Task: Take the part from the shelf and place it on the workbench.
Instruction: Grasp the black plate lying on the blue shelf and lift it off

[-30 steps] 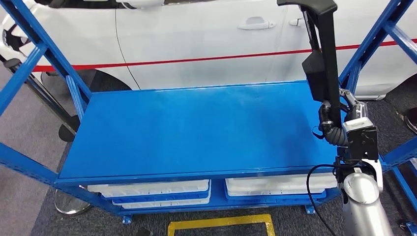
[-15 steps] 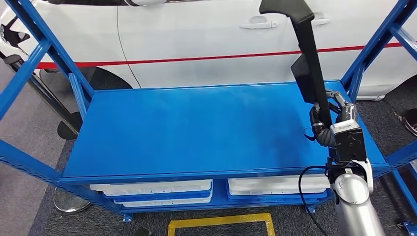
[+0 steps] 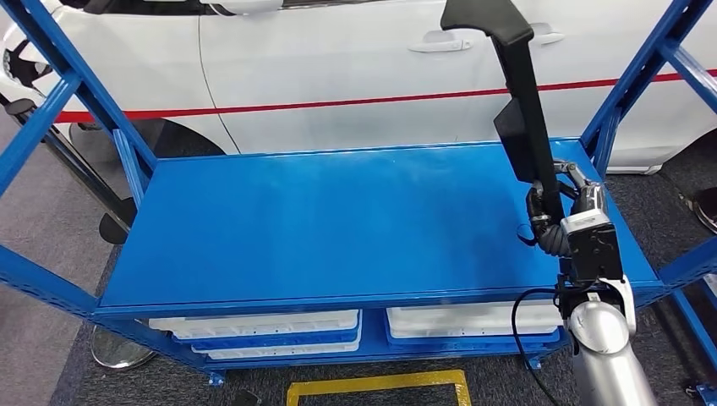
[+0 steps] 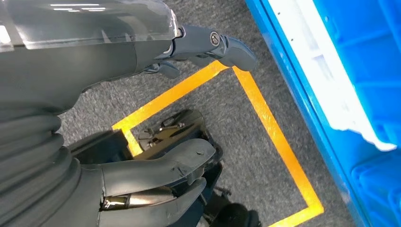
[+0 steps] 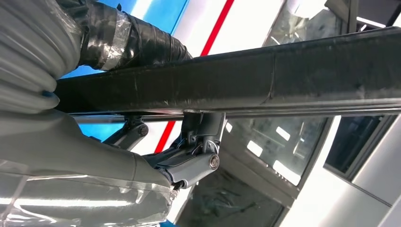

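Observation:
A long black part (image 3: pixel 517 93) with a curved top end stands nearly upright in my right hand (image 3: pixel 565 207), which grips its lower end over the right side of the blue workbench top (image 3: pixel 338 220). In the right wrist view the black part (image 5: pixel 246 80) runs across the picture as a dark bar with my hand's fingers (image 5: pixel 194 161) wrapped round it. My left hand (image 4: pixel 156 175) hangs beside the body over the floor, fingers loosely apart and holding nothing.
Blue frame posts (image 3: pixel 630 80) rise at both ends of the bench. White trays (image 3: pixel 262 326) lie on the lower level. A white car (image 3: pixel 355 59) with a red stripe stands behind. A yellow floor marking (image 3: pixel 380 385) lies in front of the bench.
My right hand has carried the black part leftward and a little farther in over the bench top, still upright. The camera shifted slightly.

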